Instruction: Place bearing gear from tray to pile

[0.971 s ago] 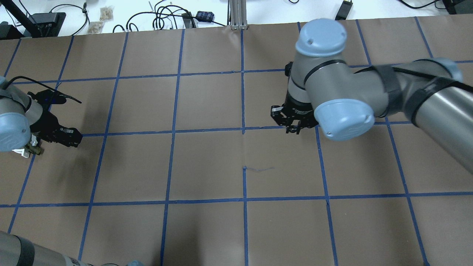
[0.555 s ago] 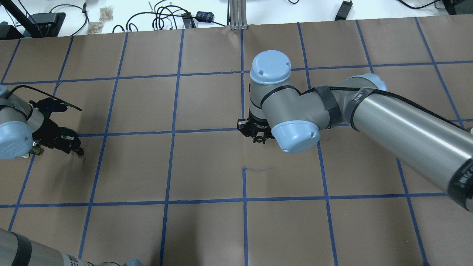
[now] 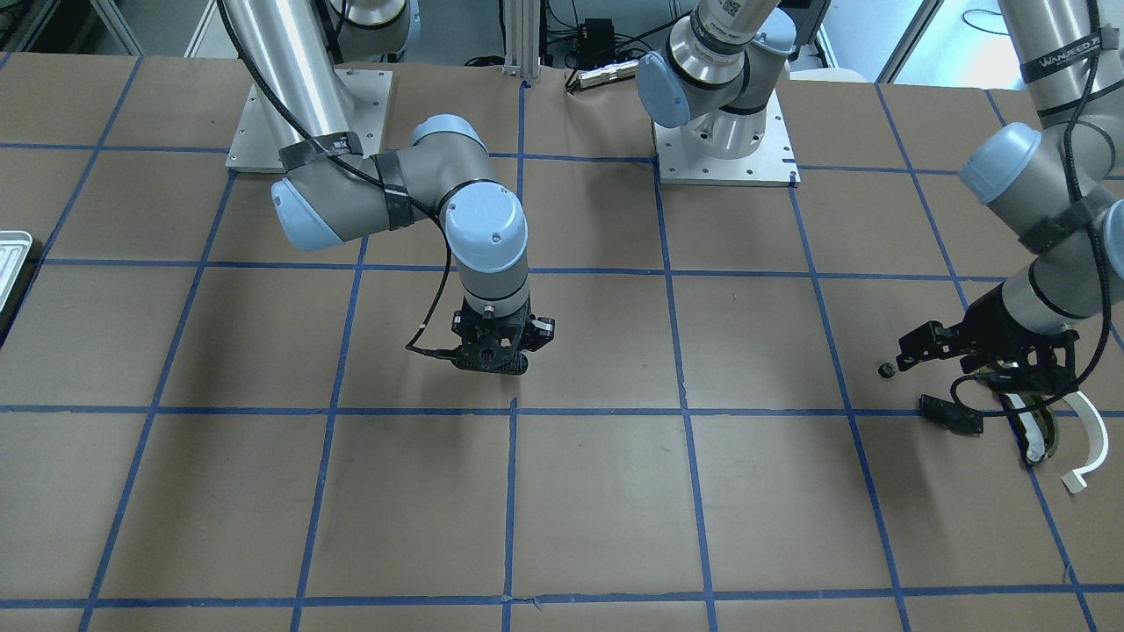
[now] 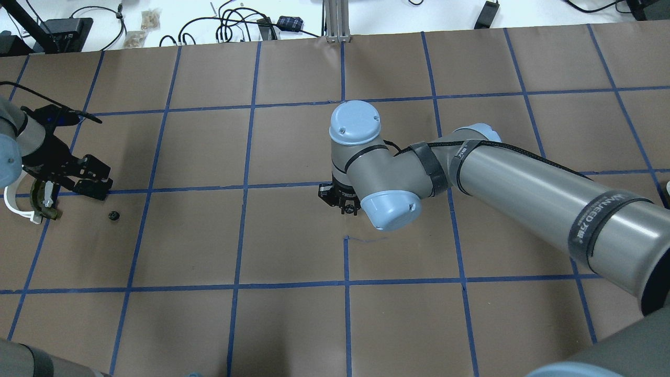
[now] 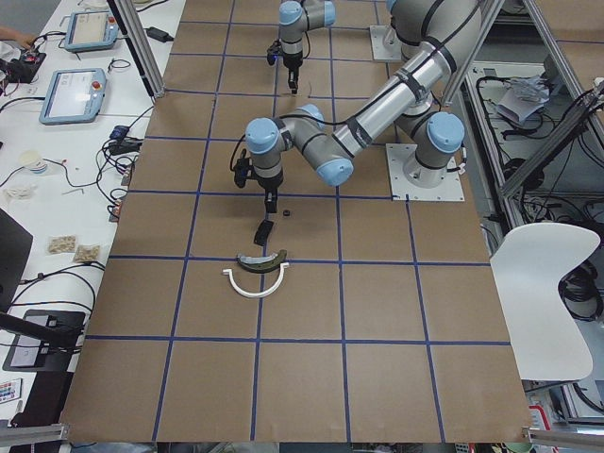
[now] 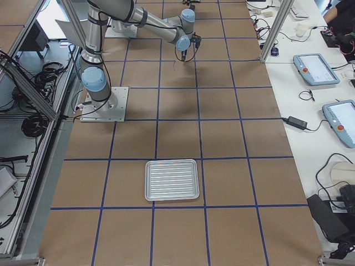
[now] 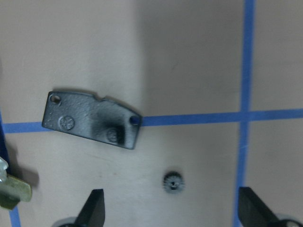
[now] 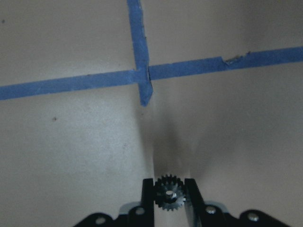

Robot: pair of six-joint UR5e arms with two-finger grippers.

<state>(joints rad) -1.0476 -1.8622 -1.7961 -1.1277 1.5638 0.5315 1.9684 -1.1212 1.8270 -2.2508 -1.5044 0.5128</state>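
My right gripper [image 4: 345, 207] hangs over the middle of the table, shut on a small black bearing gear [image 8: 169, 193] held between its fingertips. My left gripper [image 4: 92, 181] is open above the pile at the table's left end. A second small gear [image 4: 112, 215] lies on the paper just below its fingertips [image 7: 94, 209]; it also shows in the left wrist view [image 7: 173, 181]. The pile holds a flat black plate [image 7: 92, 119], an olive-black curved piece [image 3: 1041, 436] and a white arc [image 3: 1091, 436]. The white ridged tray [image 6: 172, 179] lies far to the right and looks empty.
Brown paper with a blue tape grid covers the table [image 4: 293, 251]. Cables and small boxes [image 4: 235, 23] lie beyond the far edge. The right arm's long forearm [image 4: 549, 199] stretches across the right half. The tray's corner [image 3: 12, 253] shows at the front view's left edge.
My right arm has swung left to the table's middle, gear still gripped. My left gripper has opened and pulled back and up, leaving a small gear on the paper beside the pile.
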